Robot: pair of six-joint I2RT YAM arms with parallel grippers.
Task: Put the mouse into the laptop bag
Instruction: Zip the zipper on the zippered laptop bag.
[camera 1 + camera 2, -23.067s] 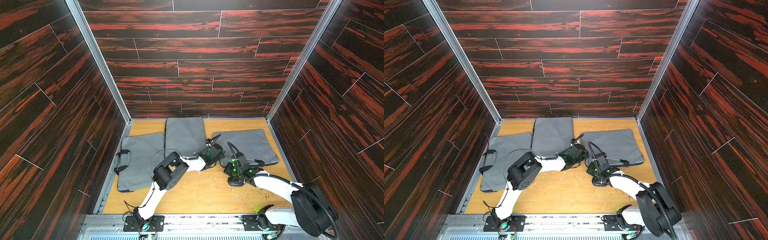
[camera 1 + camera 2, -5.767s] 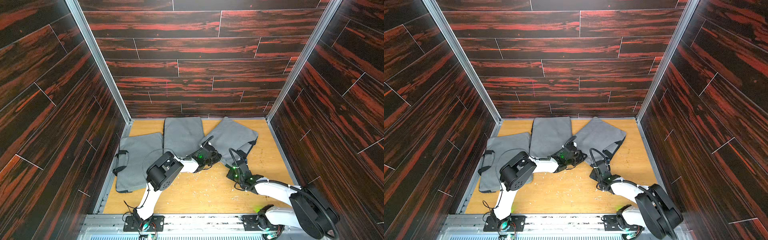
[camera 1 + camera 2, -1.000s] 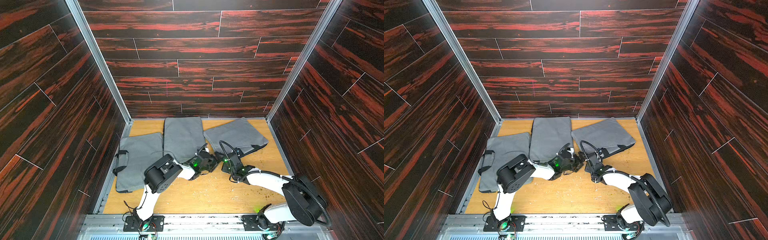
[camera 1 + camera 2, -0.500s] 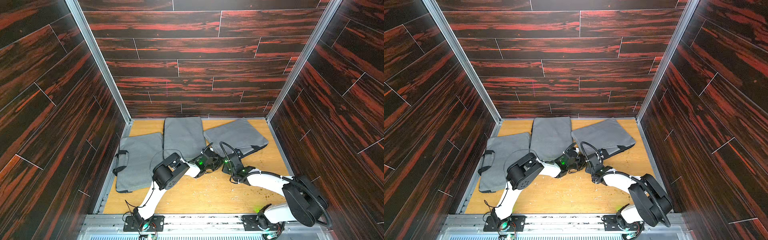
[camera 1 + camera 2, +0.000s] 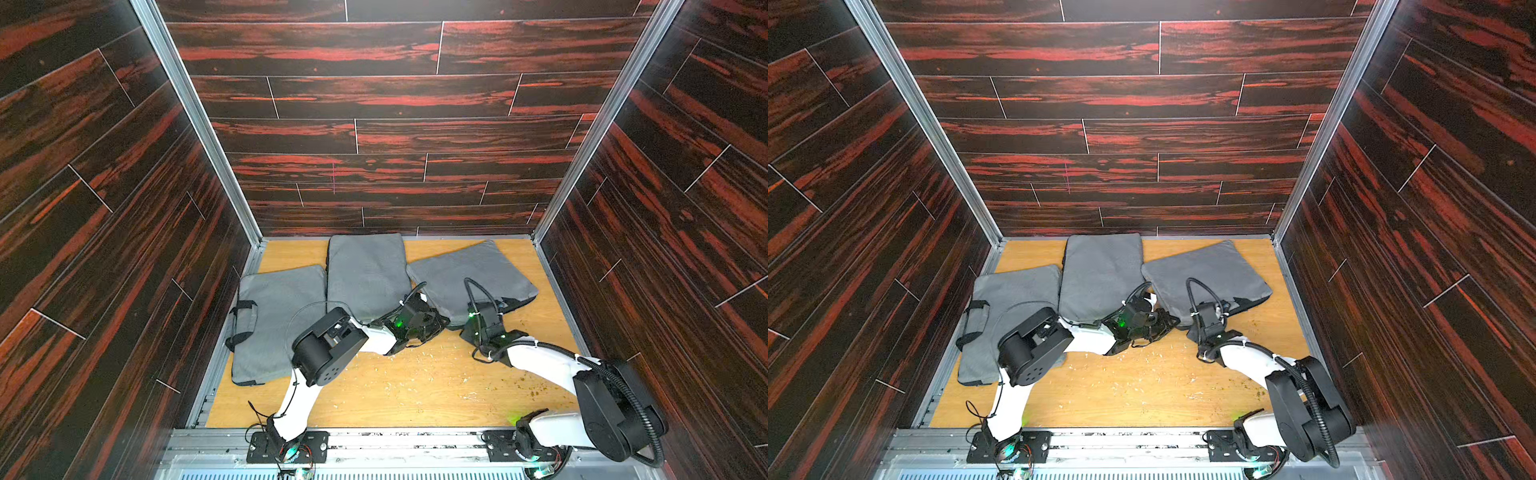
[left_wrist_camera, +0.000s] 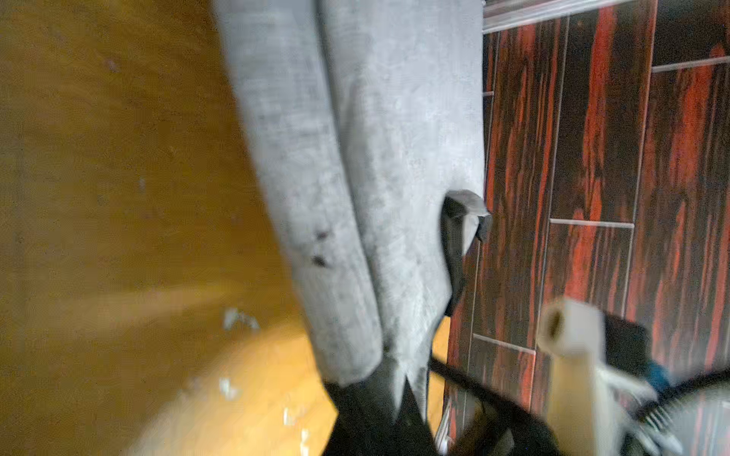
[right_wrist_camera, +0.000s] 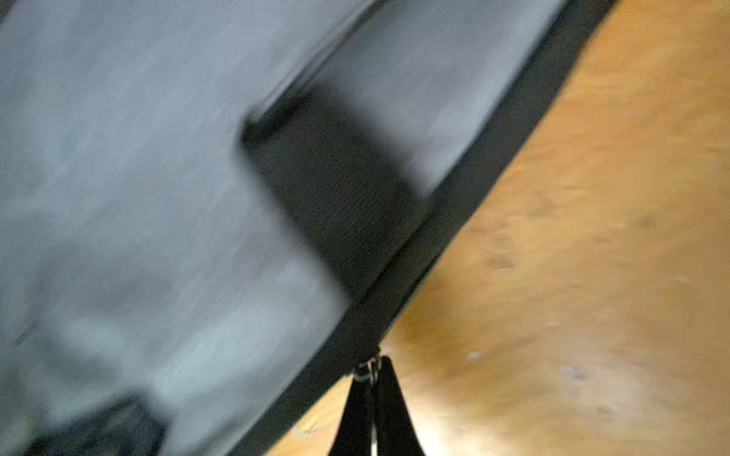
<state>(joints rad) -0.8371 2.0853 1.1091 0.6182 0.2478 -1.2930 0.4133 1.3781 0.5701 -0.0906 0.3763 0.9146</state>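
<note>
At two o'clock on the wooden tabletop (image 5: 415,386), the left pincer (image 6: 389,373) clamps the edge of the grey fabric laptop bag (image 5: 469,272); the right pincer (image 7: 372,375) pinches its metal zipper pull (image 7: 370,365).

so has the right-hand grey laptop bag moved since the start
Yes. The right-hand laptop bag has turned and slid toward the middle laptop bag and the back wall.

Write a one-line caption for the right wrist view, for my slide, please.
Right gripper shut on the zipper pull at the black edge of the grey laptop bag, which lies on the wooden table.
</note>
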